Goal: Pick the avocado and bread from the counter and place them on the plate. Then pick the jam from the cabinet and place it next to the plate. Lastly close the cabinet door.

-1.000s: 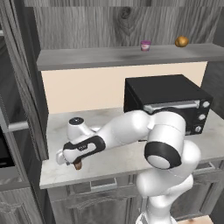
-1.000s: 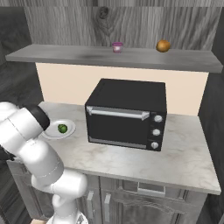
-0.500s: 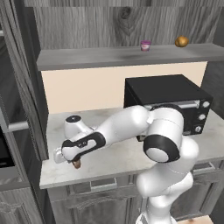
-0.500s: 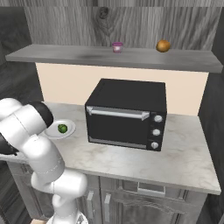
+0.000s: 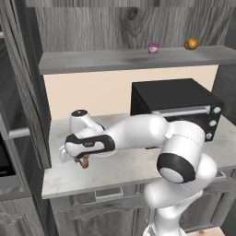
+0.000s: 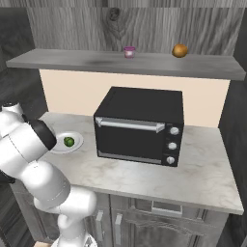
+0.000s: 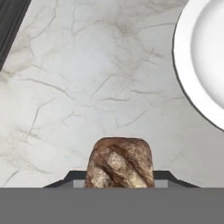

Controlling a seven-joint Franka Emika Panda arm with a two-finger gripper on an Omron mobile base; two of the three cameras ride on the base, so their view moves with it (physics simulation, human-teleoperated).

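Between the fingertips of the gripper, low over the counter, sits the bread; the jaws are closed on it from both sides, seemingly near its lower end. The plate lies just beside it toward the upper right of the hand view, apart from the loaf. In the right base view the avocado is already on the plate, so the bread looks to be the second item on its way.

Risks, as I judge them: the grip looks to take the loaf near one end, so it could pivot or slip out when lifted or swung. A low carry could knock the loaf against the plate's raised rim, or shove the plate. Setting it down on the avocado could roll the fruit off. A late release near the rim could leave the bread half on, half off.

Hard to make out: the fingertips are mostly cut off at the bottom of the hand view, so the contact itself is not shown. In the left base view the bread is a small brown bit under the hand, and I cannot tell whether it is touching the counter or lifted. The arm hides the plate there. The jam sits on the cabinet shelf, well apart from an orange-brown fruit. A toaster oven stands on the counter.
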